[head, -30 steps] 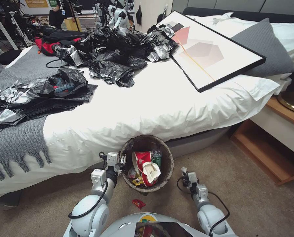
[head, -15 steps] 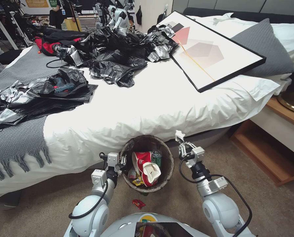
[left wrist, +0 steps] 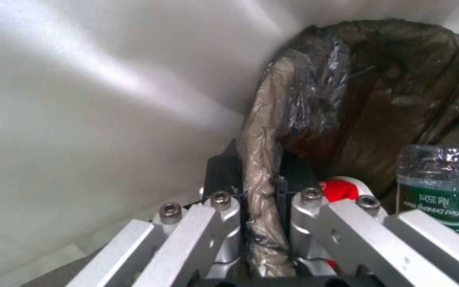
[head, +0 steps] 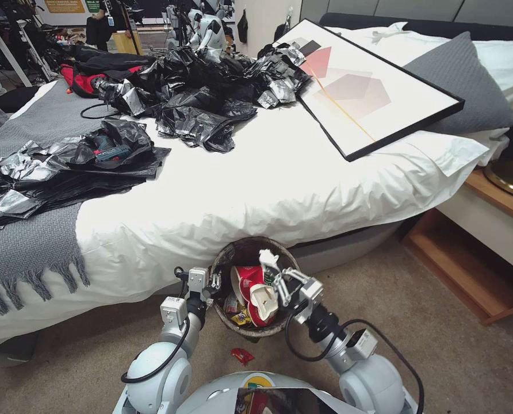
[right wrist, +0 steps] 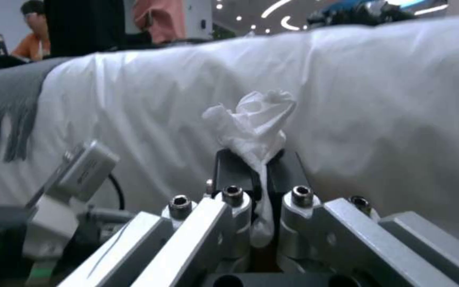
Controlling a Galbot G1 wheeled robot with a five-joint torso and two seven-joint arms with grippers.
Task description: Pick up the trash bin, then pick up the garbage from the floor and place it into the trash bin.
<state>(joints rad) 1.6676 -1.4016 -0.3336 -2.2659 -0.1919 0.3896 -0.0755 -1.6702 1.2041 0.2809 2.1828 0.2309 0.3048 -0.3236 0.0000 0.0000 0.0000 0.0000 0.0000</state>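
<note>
The trash bin (head: 256, 287) is held up off the carpet against the side of the bed (head: 256, 184), its brown liner (left wrist: 314, 91) folded over the rim. Left gripper (head: 213, 283) is at the bin's left rim, clenched on the liner-covered edge; in the left wrist view one finger is outside the wall and the other inside. Just beyond that inner finger, inside the bin: a red-and-white paper cup (head: 249, 279), a green bottle (left wrist: 442, 187), and yellow wrappers (head: 240, 315) lower down. Right gripper (head: 268, 261) hangs above the bin's open mouth, fingers pinched on a crumpled white tissue (right wrist: 253, 123) that sticks up past the fingertips. A small red wrapper (head: 242, 356) lies on the floor below and behind both grippers, just outside the bin's near wall, close to the robot's base.
</note>
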